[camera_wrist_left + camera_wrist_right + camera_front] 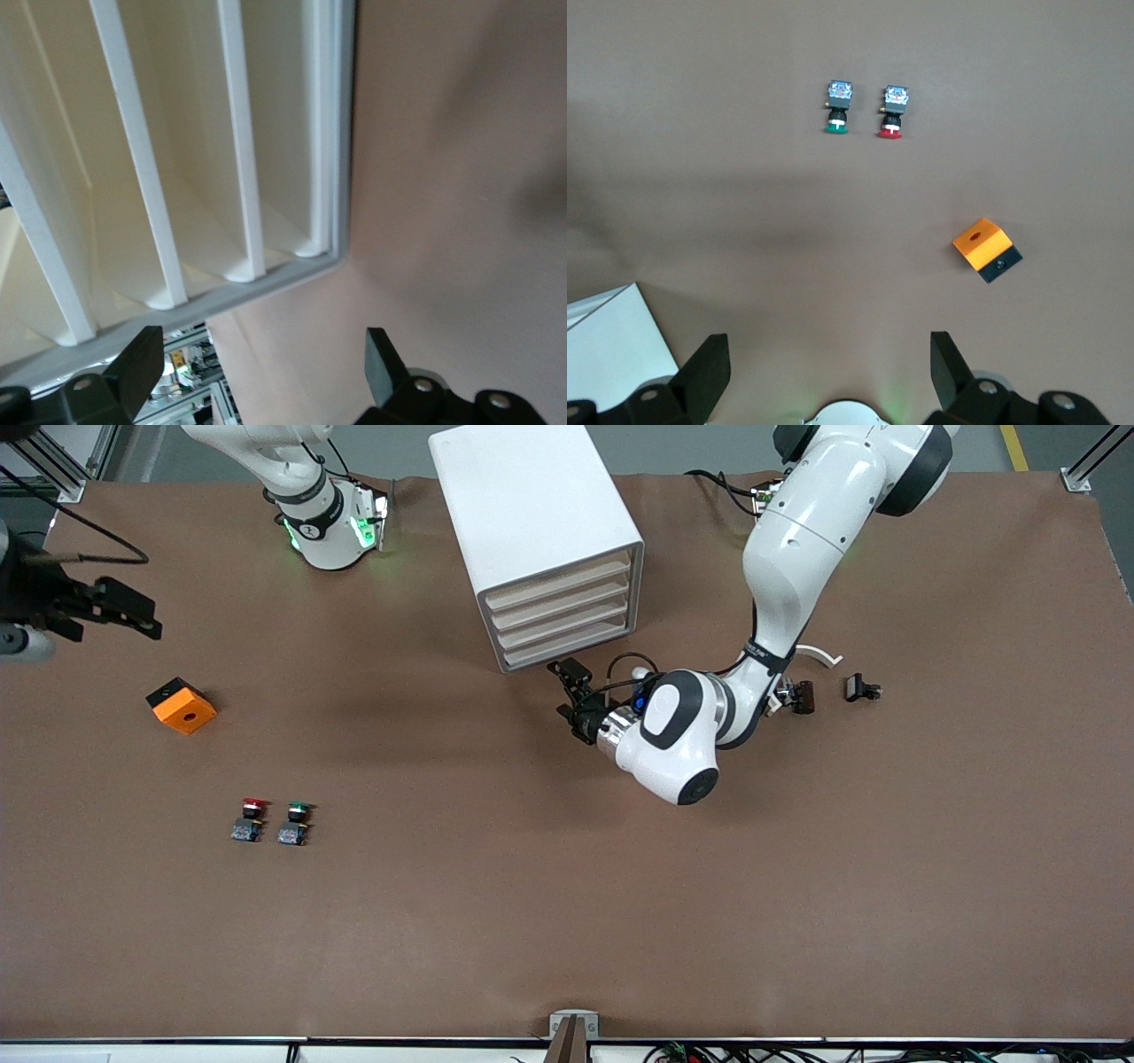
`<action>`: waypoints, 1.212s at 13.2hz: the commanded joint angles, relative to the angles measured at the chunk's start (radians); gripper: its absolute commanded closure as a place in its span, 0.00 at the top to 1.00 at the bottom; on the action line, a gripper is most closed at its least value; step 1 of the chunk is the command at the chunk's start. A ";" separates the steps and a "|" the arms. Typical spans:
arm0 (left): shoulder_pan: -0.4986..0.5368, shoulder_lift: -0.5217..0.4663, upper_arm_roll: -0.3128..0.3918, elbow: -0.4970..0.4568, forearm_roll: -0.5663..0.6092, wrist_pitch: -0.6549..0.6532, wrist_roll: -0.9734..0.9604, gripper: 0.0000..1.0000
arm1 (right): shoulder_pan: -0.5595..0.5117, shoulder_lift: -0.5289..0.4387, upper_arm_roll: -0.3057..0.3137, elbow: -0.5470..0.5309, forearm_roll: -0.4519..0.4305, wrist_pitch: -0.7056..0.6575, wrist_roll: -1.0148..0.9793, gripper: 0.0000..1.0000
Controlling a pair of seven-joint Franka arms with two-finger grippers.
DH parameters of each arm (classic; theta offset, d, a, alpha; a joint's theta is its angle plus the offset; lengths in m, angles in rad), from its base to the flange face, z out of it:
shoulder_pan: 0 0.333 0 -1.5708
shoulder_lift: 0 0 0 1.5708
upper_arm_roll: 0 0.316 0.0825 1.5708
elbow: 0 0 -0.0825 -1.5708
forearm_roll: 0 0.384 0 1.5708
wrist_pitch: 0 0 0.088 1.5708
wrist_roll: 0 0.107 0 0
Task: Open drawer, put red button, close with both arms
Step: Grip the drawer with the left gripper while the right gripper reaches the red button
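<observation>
The white cabinet (532, 522) holds a stack of cream-fronted drawers (563, 615), all pushed in. My left gripper (568, 691) hangs open just in front of the lowest drawer, low over the table, with nothing between its fingers. In the left wrist view the drawer fronts (279, 133) fill the upper left of the frame, close to the open left gripper (261, 367). The red button (254, 817) stands on the table beside a green one (296, 822), nearer the front camera and toward the right arm's end. My right gripper (133, 615) is open and empty above that end; its wrist view shows the red button (891, 111).
An orange block (182, 705) lies between the right gripper and the buttons; it also shows in the right wrist view (986, 248), as does the green button (838, 108). Two small black parts (861, 688) and a white curved piece (819, 654) lie by the left arm.
</observation>
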 commanded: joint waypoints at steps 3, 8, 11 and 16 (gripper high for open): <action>-0.003 0.031 -0.013 0.022 -0.022 -0.147 0.013 1.00 | -0.029 0.155 -0.002 -0.043 -0.091 0.194 -0.002 1.00; -0.021 0.051 -0.013 0.021 -0.024 -0.256 0.018 0.85 | -0.086 0.311 -0.001 -0.153 -0.090 0.513 0.000 1.00; -0.024 0.063 -0.013 0.021 -0.033 -0.298 0.016 0.73 | -0.103 0.371 -0.001 -0.215 -0.090 0.678 0.000 1.00; -0.040 0.067 -0.013 0.018 -0.059 -0.330 0.016 0.65 | -0.118 0.475 -0.001 -0.216 -0.090 0.799 0.000 1.00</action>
